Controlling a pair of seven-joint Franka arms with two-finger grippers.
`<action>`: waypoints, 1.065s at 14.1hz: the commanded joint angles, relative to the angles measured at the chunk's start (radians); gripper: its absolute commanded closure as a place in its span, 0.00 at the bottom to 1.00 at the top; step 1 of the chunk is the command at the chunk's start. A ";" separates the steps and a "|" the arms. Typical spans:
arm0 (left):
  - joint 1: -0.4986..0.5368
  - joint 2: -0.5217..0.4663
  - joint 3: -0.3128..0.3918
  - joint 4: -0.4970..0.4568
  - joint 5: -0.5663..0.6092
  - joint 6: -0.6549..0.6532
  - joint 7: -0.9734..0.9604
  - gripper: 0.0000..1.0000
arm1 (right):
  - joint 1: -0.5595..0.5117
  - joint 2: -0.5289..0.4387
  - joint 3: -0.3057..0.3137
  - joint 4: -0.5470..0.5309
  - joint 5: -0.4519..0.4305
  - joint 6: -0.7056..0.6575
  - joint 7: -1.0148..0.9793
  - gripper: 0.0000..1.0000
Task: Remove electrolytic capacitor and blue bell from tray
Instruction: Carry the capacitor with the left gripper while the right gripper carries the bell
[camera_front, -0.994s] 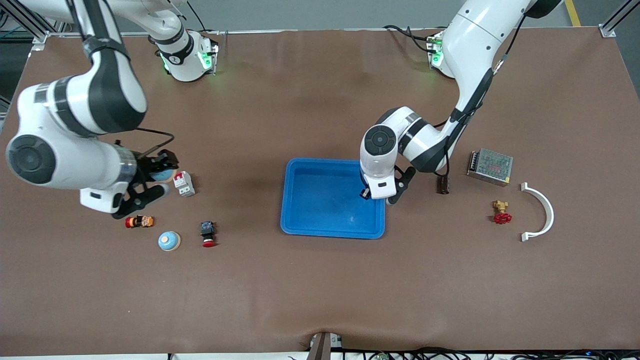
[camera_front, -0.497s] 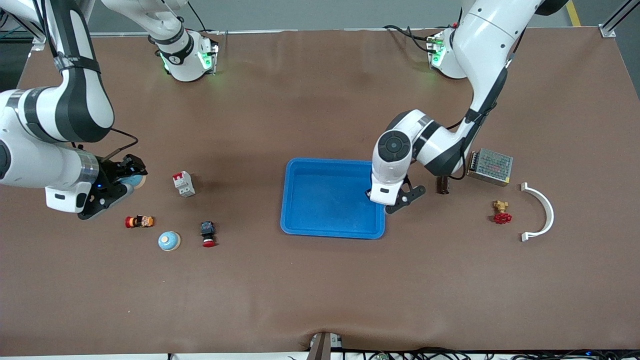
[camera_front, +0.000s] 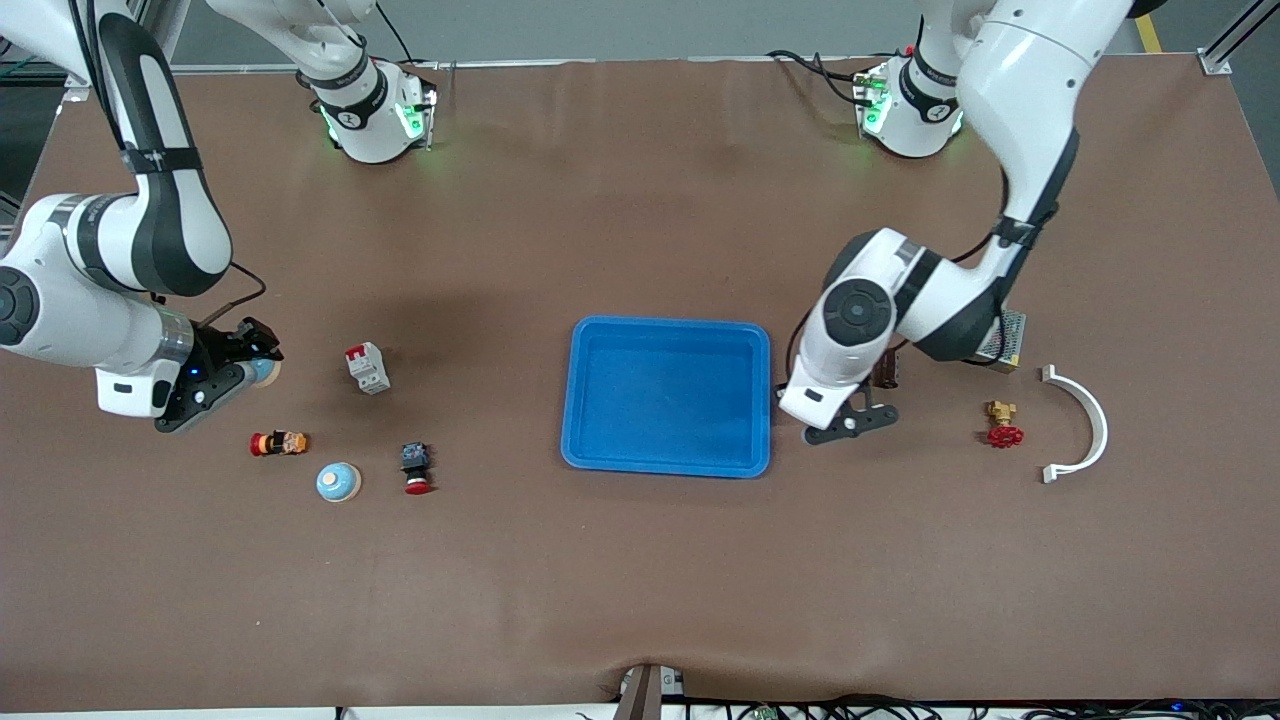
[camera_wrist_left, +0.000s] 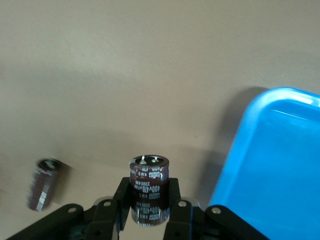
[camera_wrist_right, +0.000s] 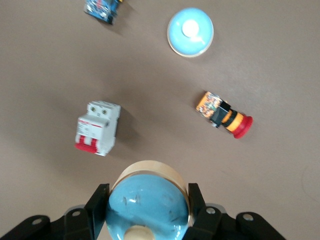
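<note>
The tray (camera_front: 665, 396) is bright blue on a plain brown counter (camera_front: 640, 560). The capacitor (camera_wrist_left: 149, 190) is dark maroon with white lettering and a silver top. The held bell (camera_wrist_right: 147, 206) is light blue with a tan rim; the breaker (camera_wrist_right: 97, 128) is white with red.

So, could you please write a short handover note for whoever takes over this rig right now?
Left gripper: shut on the electrolytic capacitor, in the air over bare table just off the tray's edge at the left arm's end.
Right gripper: shut on the blue bell, over the table at the right arm's end, beside the circuit breaker.
Done: both parts are out of the tray, which now holds nothing.
Left: set each part down on the table and release. A second capacitor and a second bell already lie on the table.
</note>
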 joint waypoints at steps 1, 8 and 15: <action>0.081 -0.040 -0.042 -0.041 0.003 -0.011 0.116 1.00 | -0.057 -0.034 0.018 -0.099 -0.032 0.110 -0.064 0.57; 0.177 -0.025 -0.041 -0.057 0.007 -0.016 0.425 1.00 | -0.123 0.043 0.018 -0.191 -0.032 0.311 -0.126 0.57; 0.231 -0.025 -0.044 -0.137 0.007 0.237 0.473 1.00 | -0.124 0.123 0.019 -0.245 -0.032 0.475 -0.129 0.57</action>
